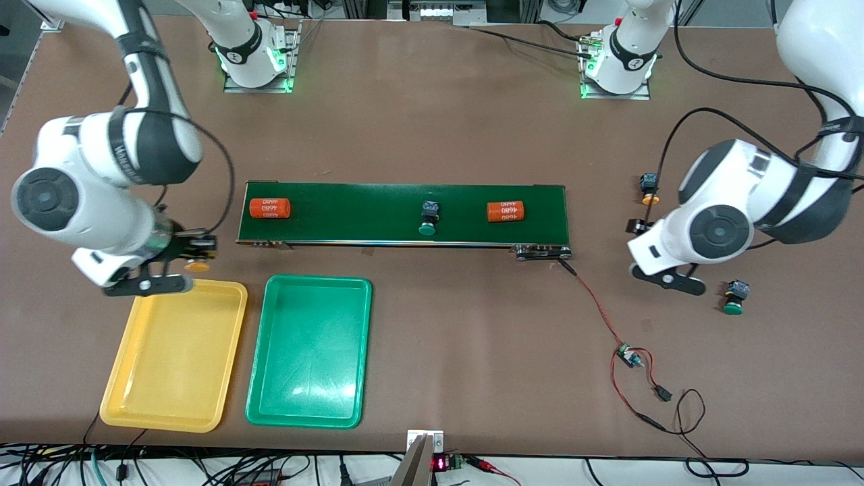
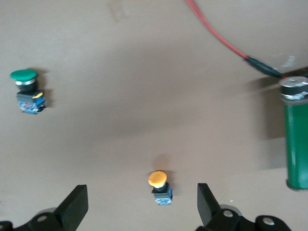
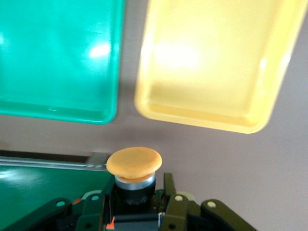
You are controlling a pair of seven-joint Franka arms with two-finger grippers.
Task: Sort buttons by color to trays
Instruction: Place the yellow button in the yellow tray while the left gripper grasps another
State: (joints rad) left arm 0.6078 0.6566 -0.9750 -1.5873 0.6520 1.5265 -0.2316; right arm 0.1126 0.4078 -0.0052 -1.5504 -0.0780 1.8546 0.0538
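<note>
My right gripper [image 1: 196, 251] is shut on a yellow-orange button [image 1: 196, 266], held in the air well above the table by the yellow tray's [image 1: 135, 405] edge nearest the belt. In the right wrist view the button's cap [image 3: 134, 161] sticks out of the gripper [image 3: 137, 192], with the yellow tray [image 3: 192, 119] and the green tray [image 3: 57, 114] ahead. The green tray [image 1: 260, 405] lies beside the yellow one. My left gripper [image 1: 638, 227] is open over the table, above a second yellow-orange button [image 1: 650, 189] that shows between its fingers [image 2: 160, 185]. One green button [image 1: 734, 297] lies near it [image 2: 26, 89]. Another green button [image 1: 428, 217] lies on the belt.
The long dark-green conveyor belt [image 1: 405, 233] carries two orange cylinders [image 1: 269, 208] [image 1: 505, 211]. Its end roller [image 2: 296, 139] is close to my left gripper [image 2: 142, 192]. A red wire [image 1: 597, 307] runs from the belt to a small board [image 1: 629, 356] nearer the front camera.
</note>
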